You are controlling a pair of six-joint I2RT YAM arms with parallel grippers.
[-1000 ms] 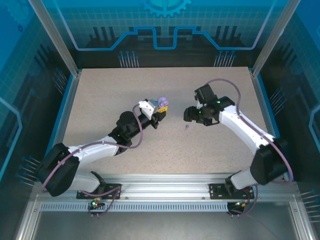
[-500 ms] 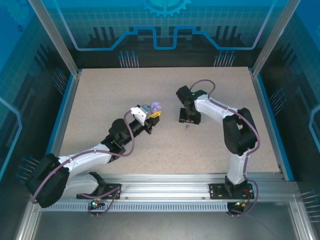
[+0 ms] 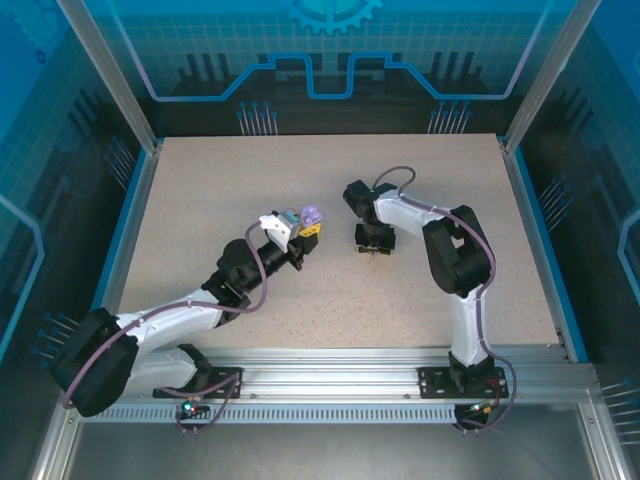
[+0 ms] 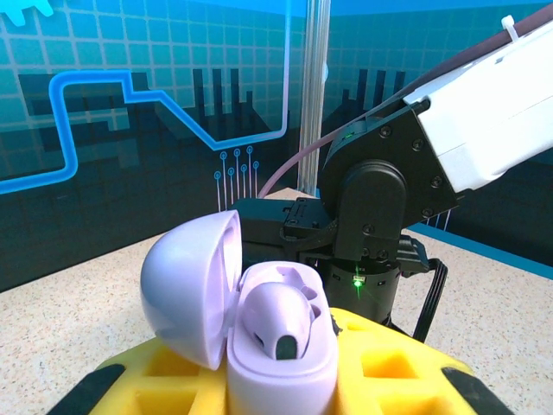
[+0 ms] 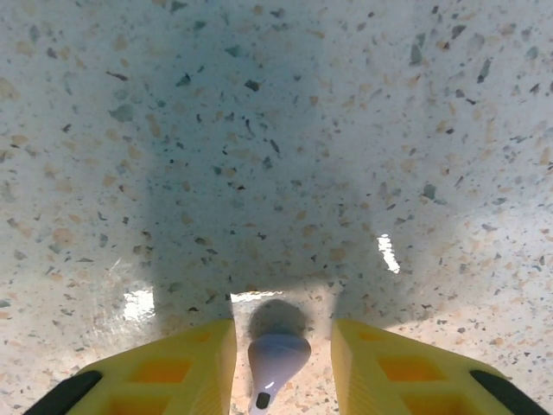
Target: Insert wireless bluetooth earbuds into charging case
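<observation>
My left gripper [image 3: 303,228] is shut on a lavender charging case [image 3: 311,215], held above the table's middle. In the left wrist view the case [image 4: 281,367] sits between my yellow fingers [image 4: 406,367] with its lid [image 4: 186,285] swung open to the left and one lavender earbud [image 4: 281,316] seated inside. My right gripper [image 3: 374,246] points straight down at the table just right of the case. The right wrist view has a second lavender earbud [image 5: 278,356] lying on the table between the yellow fingers [image 5: 173,367], with a gap on each side. The right gripper [image 5: 281,337] is open around it.
The speckled tabletop [image 3: 200,190] is ringed by blue panel walls and aluminium posts [image 3: 110,80]. The right arm's black wrist [image 4: 380,199] stands close behind the held case. The arm bases are bolted to the rail [image 3: 330,380] at the near edge.
The right arm swung left and came down over the loose earbud, its fingers narrowing around it. The left arm drew the case slightly left, then held still.
</observation>
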